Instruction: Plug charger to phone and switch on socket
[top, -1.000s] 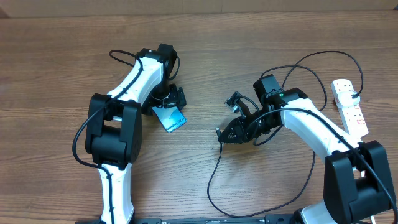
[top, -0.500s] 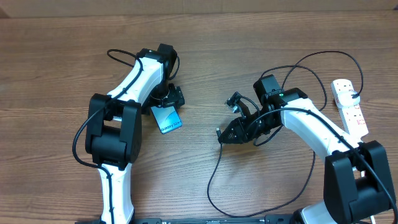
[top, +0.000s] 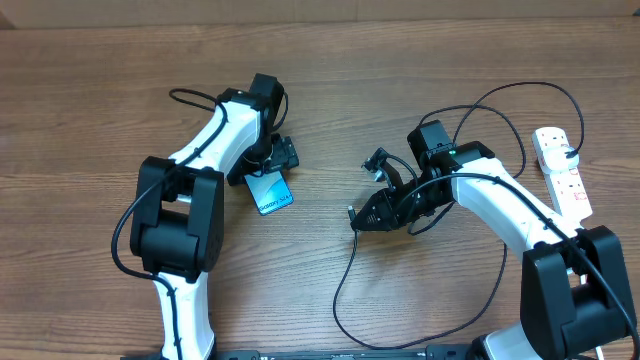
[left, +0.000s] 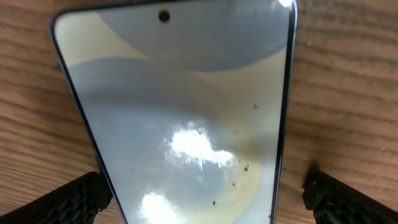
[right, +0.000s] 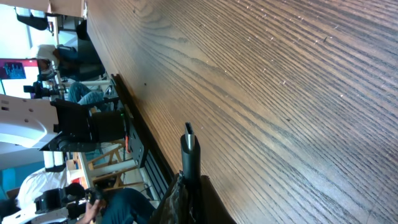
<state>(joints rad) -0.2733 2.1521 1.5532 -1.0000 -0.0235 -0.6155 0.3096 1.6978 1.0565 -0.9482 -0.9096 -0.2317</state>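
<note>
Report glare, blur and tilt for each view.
Left wrist: white glare patches on the phone screen, image slightly soft. Right wrist: whole scene tilted sideways, charger tip fairly sharp. Overhead: even light, no glare on the table.

The phone lies flat left of centre, its pale blue screen up, the charger, a thin black cable, loops widely at right, and the white socket sits near the right edge.

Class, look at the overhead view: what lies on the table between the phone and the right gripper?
Nothing: overhead, only bare wooden table separates the phone from the right gripper, which holds the charger plug.
</note>
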